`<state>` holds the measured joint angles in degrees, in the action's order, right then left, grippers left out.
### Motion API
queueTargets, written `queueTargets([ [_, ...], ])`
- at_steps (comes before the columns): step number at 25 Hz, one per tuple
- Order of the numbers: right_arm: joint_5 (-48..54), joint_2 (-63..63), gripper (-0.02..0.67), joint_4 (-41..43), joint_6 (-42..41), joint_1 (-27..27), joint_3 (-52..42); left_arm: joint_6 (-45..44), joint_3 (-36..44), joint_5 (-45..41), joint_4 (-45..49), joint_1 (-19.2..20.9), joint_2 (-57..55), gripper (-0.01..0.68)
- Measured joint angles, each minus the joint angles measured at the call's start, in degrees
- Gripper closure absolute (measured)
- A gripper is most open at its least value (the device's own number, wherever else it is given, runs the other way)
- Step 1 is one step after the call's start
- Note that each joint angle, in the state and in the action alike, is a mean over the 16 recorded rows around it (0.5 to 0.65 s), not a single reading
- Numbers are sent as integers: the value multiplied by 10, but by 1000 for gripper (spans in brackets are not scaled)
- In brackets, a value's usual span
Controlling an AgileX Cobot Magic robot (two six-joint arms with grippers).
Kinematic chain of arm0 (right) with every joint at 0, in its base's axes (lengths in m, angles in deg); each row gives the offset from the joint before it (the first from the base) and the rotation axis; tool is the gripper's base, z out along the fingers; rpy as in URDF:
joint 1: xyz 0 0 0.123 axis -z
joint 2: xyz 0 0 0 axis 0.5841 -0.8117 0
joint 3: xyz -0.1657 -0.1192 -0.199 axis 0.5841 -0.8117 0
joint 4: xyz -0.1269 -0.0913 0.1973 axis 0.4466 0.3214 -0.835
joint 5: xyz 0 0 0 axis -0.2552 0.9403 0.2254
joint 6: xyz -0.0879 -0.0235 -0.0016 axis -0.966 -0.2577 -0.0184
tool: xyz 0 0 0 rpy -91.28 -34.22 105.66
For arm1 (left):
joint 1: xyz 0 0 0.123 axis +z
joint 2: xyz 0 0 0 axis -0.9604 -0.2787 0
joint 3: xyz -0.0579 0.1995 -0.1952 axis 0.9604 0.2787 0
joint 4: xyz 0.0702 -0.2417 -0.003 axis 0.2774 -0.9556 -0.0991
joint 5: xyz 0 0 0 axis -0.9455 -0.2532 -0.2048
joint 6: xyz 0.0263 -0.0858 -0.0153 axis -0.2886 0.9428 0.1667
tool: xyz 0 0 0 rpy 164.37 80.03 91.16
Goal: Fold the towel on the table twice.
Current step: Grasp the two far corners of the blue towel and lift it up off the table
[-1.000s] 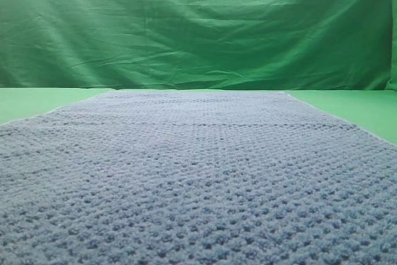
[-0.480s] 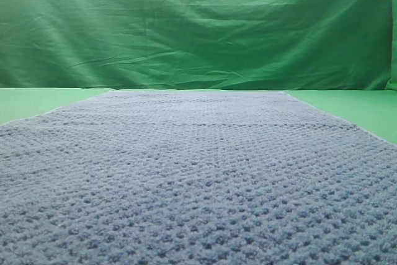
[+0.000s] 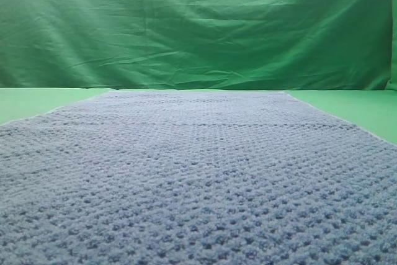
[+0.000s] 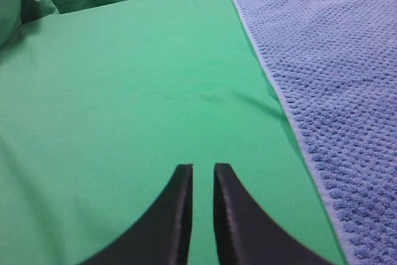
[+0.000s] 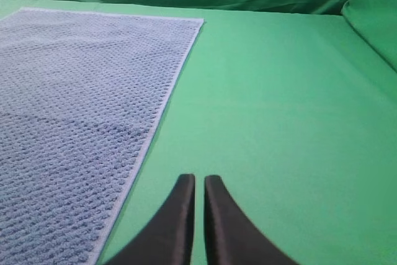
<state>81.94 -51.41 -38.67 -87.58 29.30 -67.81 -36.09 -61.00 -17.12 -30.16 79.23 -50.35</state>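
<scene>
1. The towel [image 3: 198, 178] lies flat and fully spread on the tabletop [image 3: 366, 110], with no fold made yet. By my judgement the step in hand is the approach for the first fold.
2. The left pincer [image 4: 203, 175] hangs over bare green just beside the towel's left edge. Its jaws stand a narrow slit apart and hold nothing.
3. The right pincer [image 5: 199, 184] hangs over bare green just beside the towel's right edge. Its jaws are closed together with only a hairline between them, and they too are empty.
4. Both pincers should spread before they go down; as they stand, neither could take the cloth.
5. Aim each at the pale hem, at matching places on the two long sides, so the fold comes out square rather than skewed.
6. Slide one jaw under the edge and one over. The waffle knit looks thick and soft, so a shallow bite may slip.
7. Lift both sides evenly and carry them together towards the opposite end. Uneven height would likely drag the cloth across the smooth tabletop.
8. The wrinkled green backdrop [image 3: 198, 29] stands well behind the towel's far end, so the carry has room.
</scene>
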Motion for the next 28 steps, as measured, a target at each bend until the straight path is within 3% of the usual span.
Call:
queueTargets([
  [19, -28, 0, 649, -4, 0, 0, 0, 0, 2, 60, -111, 0, 0, 582],
  [28, -126, 0, 649, -80, 0, 0, 0, 0, 2, 121, -175, 0, 0, 582],
])
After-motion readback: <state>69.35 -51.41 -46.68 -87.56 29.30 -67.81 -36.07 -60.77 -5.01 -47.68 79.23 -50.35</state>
